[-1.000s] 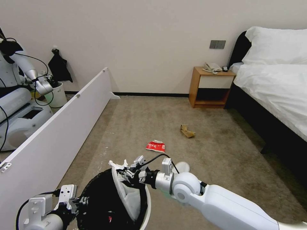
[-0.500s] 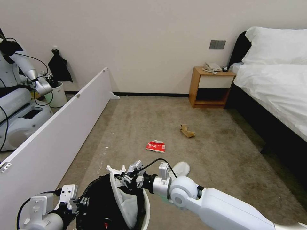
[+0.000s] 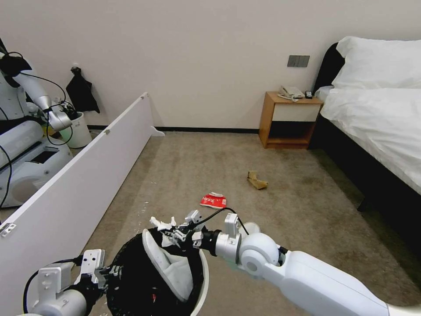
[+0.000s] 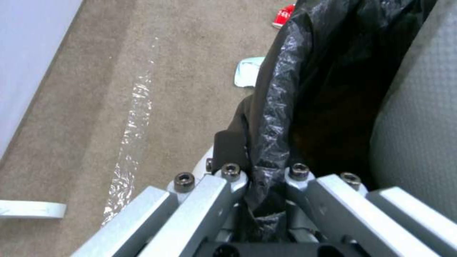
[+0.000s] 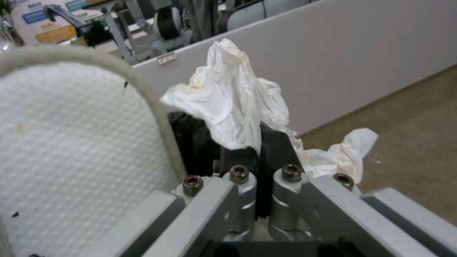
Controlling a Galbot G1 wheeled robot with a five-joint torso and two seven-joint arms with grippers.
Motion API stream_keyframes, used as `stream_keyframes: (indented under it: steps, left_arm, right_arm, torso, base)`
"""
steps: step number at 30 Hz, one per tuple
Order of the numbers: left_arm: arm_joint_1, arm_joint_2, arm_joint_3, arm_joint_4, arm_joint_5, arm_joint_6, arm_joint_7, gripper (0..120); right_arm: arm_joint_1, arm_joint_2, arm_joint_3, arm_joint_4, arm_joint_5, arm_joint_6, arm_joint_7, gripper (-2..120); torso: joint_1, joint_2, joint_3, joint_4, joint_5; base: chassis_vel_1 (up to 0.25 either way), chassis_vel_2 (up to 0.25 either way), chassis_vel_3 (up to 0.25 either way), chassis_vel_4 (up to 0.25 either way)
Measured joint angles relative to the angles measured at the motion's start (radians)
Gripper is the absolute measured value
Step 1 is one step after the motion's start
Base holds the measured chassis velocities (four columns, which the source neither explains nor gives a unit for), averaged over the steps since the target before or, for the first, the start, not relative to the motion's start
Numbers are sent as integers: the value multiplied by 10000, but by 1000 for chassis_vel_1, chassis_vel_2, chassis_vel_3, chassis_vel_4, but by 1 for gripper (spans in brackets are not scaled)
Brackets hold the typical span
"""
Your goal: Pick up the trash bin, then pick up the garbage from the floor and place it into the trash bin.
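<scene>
Since 1 s ago our right gripper (image 3: 169, 227) dips, then lifts over trash bin (image 3: 199, 287), clenched on tissue (image 5: 233, 107). Left gripper (image 4: 266, 178) clamps bin liner. One slipper (image 3: 169, 267) in; second slipper (image 3: 250, 228), red packet (image 3: 213, 200), paper bag (image 3: 257, 180) left on carpet (image 3: 285, 206).

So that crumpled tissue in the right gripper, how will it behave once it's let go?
The tissue looks thin, floppy and very light, so it may cling to the right gripper or drift instead of dropping cleanly into the trash bin.
</scene>
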Motion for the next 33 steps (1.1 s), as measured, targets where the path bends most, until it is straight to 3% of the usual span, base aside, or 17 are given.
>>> stream_keyframes:
  steps: [15,33]
  left_arm:
    - [-97,103,-27,77,-164,0,-74,2]
    - [-100,80,-37,52,-253,6,-88,2]
  right_arm:
    - [-302,-659,1082,734,152,196,-259,0]
    - [-28,-639,537,969,643,692,-1406,0]
  torso:
    - [0,1,0,0,-1]
    - [0,0,0,1,-1]
  base:
    - [0,0,0,0]
    - [0,0,0,0]
